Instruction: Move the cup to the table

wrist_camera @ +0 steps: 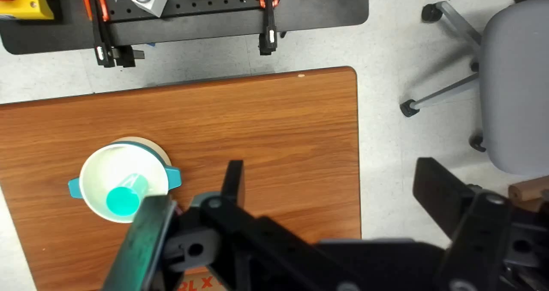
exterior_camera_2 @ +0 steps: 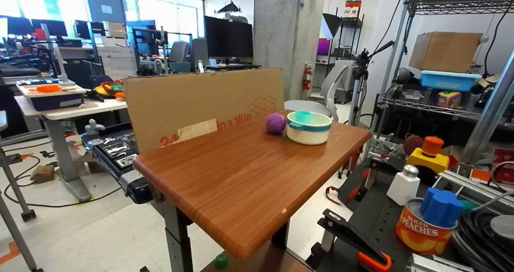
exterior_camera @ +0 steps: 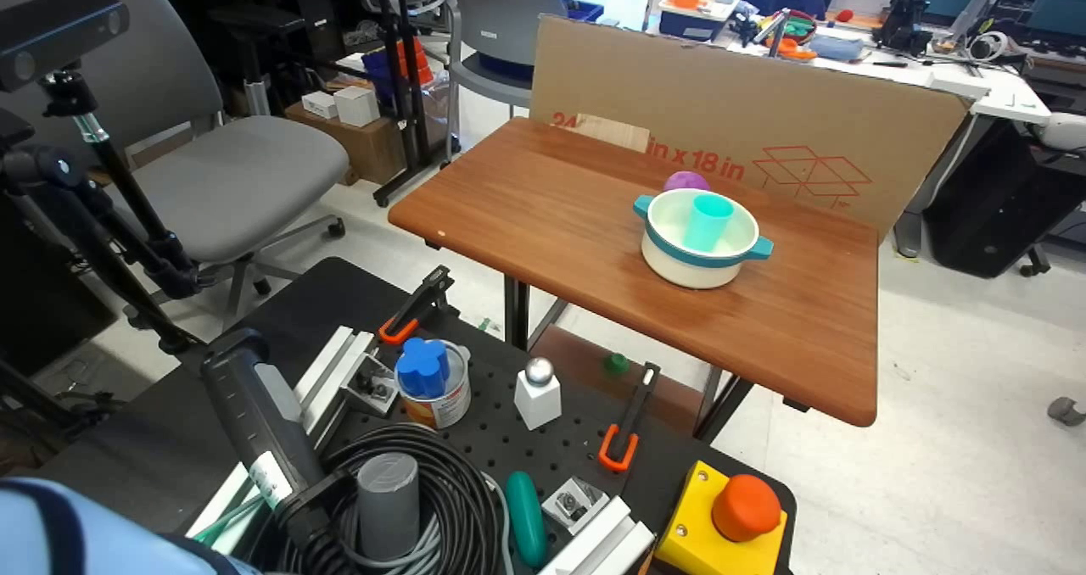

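Observation:
The teal-green cup stands inside the white bowl, which has a teal rim and handles. That bowl rests on the brown wooden table, toward one end of it. From above, in the wrist view, the cup leans against the lower right part of the bowl's inside, left of my gripper. The gripper is open, its two fingers wide apart with nothing between them. It hangs over the table's side edge, partly over the floor. Neither exterior view shows the gripper.
A purple ball sits beside the bowl. A cardboard sheet stands along the table's back edge. Across a gap lies a black work surface with clamps, a white shaker, a peach can and a yellow box with a red button.

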